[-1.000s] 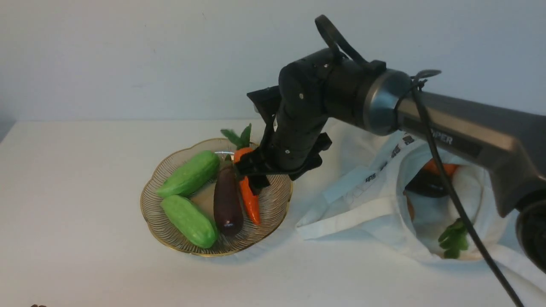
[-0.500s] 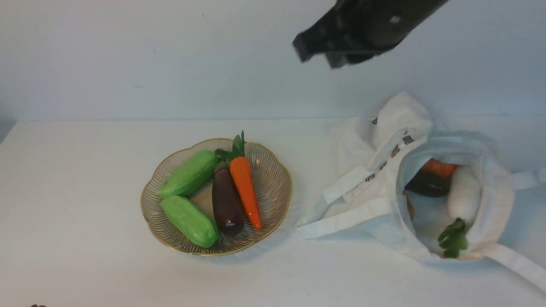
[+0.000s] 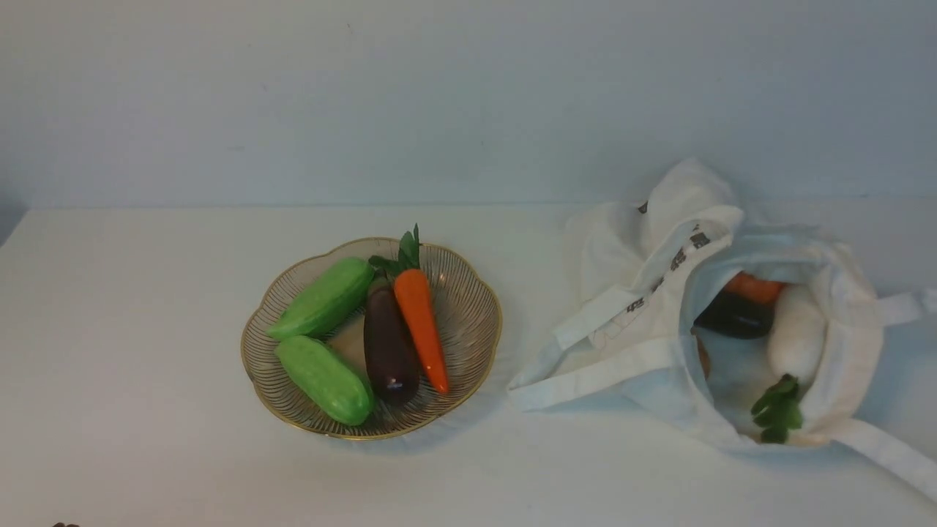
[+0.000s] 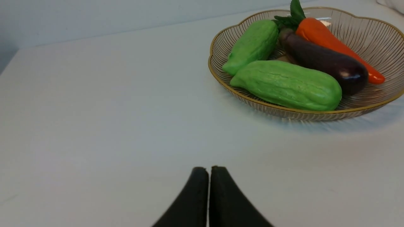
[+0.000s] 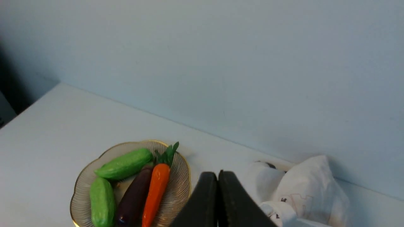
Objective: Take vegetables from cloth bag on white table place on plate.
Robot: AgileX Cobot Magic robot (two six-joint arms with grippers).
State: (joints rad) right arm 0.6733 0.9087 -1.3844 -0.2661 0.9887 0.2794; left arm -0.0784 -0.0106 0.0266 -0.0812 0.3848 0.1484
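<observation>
The plate (image 3: 476, 307) sits mid-table and holds two green cucumbers (image 3: 322, 298) (image 3: 326, 379), a purple eggplant (image 3: 388, 348) and an orange carrot (image 3: 422, 329). The cloth bag (image 3: 644, 322) lies open at the right with a carrot (image 3: 754, 288), an eggplant (image 3: 732, 316) and a white radish (image 3: 794, 337) inside. Neither gripper shows in the front view. My left gripper (image 4: 208, 168) is shut and empty, low over the white table (image 4: 94, 110), short of the plate (image 4: 372, 37). My right gripper (image 5: 217, 172) is shut and empty, high above the table between plate (image 5: 180, 176) and bag (image 5: 312, 186).
A pale wall (image 3: 439, 95) stands behind the table's far edge. The bag's long straps (image 3: 585, 384) trail toward the plate and off to the right (image 3: 889, 454).
My right arm let go of the carrot in the plate, rose up and left the front view. The carrot now lies beside the eggplant.
</observation>
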